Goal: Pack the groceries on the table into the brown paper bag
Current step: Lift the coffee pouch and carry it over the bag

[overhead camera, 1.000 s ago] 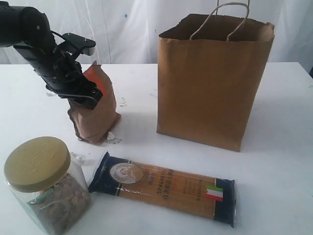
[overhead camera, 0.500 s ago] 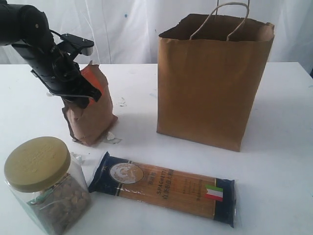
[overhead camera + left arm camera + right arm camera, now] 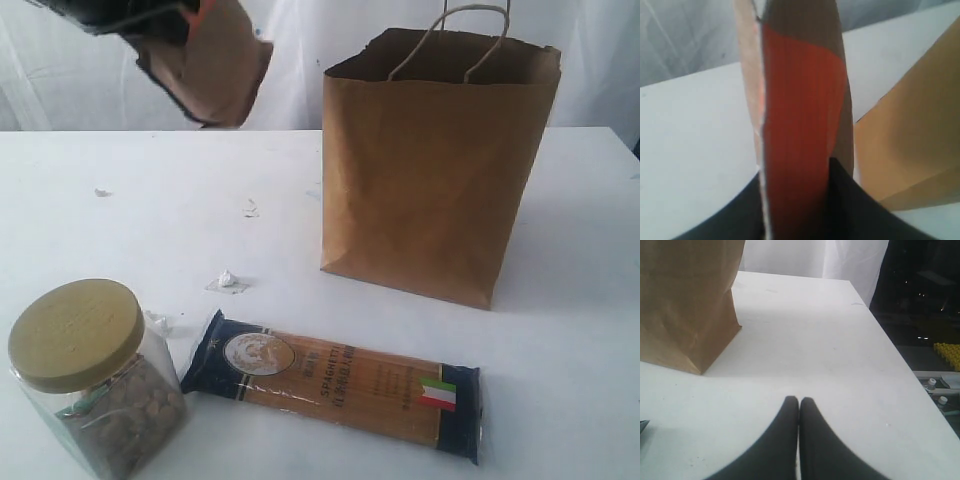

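change: pouch is now off the table, raised beside the paper bag | left gripper clamped on it | right gripper closed, empty | next, likely: carry it over the bag mouth

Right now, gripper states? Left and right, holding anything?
Left gripper: closed on the brown orange-labelled pouch, held up in the air.
Right gripper: closed, holding nothing.
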